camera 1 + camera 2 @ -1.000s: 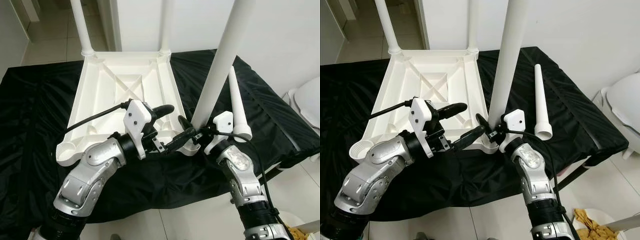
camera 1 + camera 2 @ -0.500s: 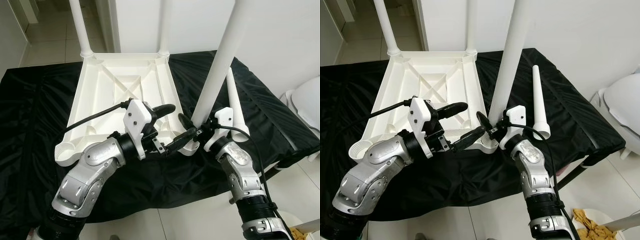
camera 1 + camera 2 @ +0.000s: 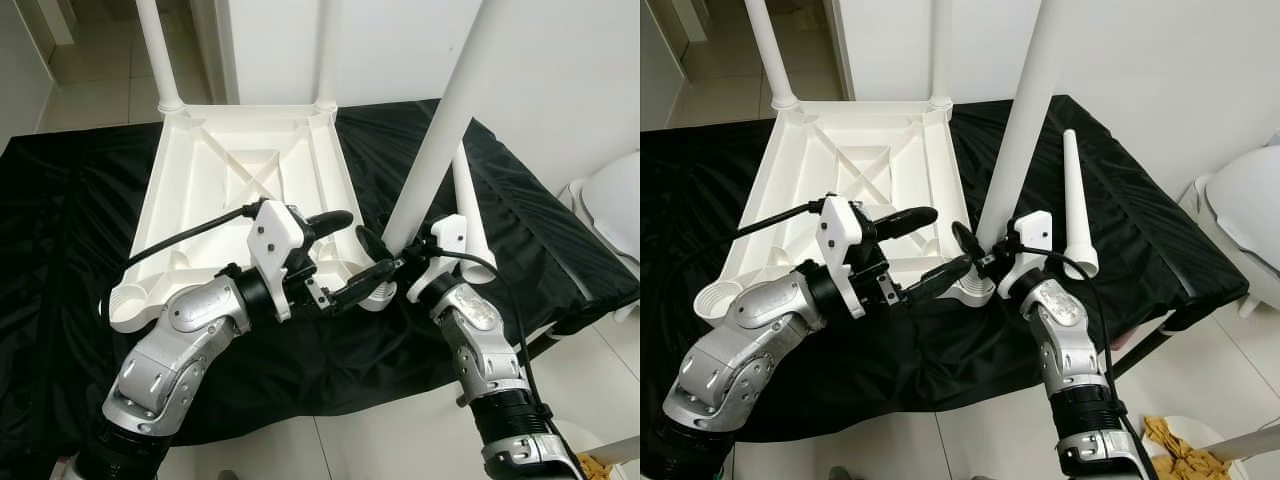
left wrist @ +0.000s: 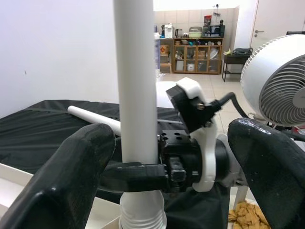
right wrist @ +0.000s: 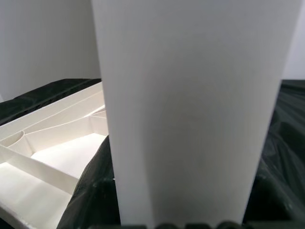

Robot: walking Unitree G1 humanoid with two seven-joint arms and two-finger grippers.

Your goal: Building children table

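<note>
white plastic makes up the upturned tabletop (image 3: 235,190), which lies ribs-up on a black cloth (image 3: 60,250) spread over a low surface. two legs (image 3: 157,50) already stand upright in its far corner sockets. the right gripper (image 3: 985,255) pinches a third leg (image 3: 440,140) low on its shaft, its fingers pressed against both sides, with the leg's wide foot at the near right corner socket (image 3: 970,290) and the shaft leaning slightly. the left gripper (image 3: 345,255) sits just beside that corner, fingers (image 4: 71,176) spread wide on either side of the leg without touching it. a fourth loose leg (image 3: 1076,205) lies flat on the cloth to the right. a white fan (image 4: 279,83) stands nearby.
</note>
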